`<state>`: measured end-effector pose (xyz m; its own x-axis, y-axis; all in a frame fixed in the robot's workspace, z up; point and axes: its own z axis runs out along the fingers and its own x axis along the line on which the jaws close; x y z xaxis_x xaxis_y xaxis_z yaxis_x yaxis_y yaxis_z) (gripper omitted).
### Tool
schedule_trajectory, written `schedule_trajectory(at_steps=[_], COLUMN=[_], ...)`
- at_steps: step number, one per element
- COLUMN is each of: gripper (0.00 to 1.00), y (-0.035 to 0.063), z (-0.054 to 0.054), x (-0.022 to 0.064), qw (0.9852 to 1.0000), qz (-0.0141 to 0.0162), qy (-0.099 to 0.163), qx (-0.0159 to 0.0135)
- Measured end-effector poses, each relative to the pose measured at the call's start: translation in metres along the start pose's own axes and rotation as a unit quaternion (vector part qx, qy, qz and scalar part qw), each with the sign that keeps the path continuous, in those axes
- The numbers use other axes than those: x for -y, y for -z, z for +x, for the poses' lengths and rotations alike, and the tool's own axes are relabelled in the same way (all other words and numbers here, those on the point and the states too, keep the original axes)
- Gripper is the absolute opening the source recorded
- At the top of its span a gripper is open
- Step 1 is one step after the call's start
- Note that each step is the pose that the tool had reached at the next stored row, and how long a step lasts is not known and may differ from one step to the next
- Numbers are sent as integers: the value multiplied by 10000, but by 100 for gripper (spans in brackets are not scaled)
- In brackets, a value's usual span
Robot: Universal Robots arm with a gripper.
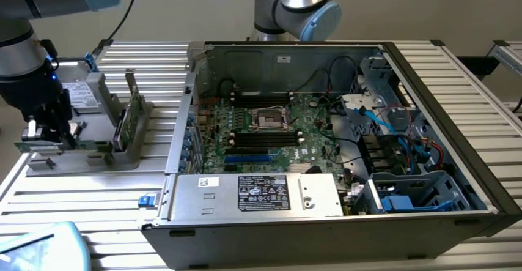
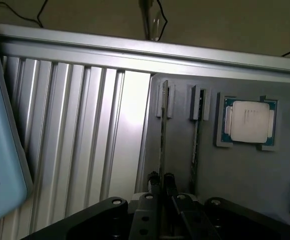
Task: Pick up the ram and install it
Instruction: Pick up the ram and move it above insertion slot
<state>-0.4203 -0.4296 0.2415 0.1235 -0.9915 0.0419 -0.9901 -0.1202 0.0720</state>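
The ram (image 1: 33,145) is a thin green stick, held level under my gripper (image 1: 49,137) at the exterior view's left, over the near end of the grey parts holder (image 1: 85,158). In the wrist view the ram (image 2: 162,140) shows edge-on, running from my gripper (image 2: 161,176) toward a slot bracket of the holder (image 2: 245,180). The black fingers (image 2: 169,179) are shut on the stick. Whether it is clear of its slot I cannot tell. The open computer case (image 1: 456,130) lies to the exterior view's right, with black memory slots (image 1: 265,137) on its motherboard.
Another green stick (image 2: 197,135) stands in the holder beside the held one, also seen at stick (image 1: 124,124). A square silver processor (image 2: 250,120) sits further along. A labelled drive (image 1: 82,93) lies behind. A second arm's base (image 1: 294,2) rises behind the case. A pale blue object (image 1: 36,246) sits at the table's near corner.
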Motion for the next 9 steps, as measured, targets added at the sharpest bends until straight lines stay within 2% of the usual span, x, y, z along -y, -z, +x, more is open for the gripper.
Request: schedule_trajectory(at_steps=[9], gripper=[15], y=[244], z=[-4], x=[-5], qw=[10000], qz=[-1], qy=[-27], qx=[2])
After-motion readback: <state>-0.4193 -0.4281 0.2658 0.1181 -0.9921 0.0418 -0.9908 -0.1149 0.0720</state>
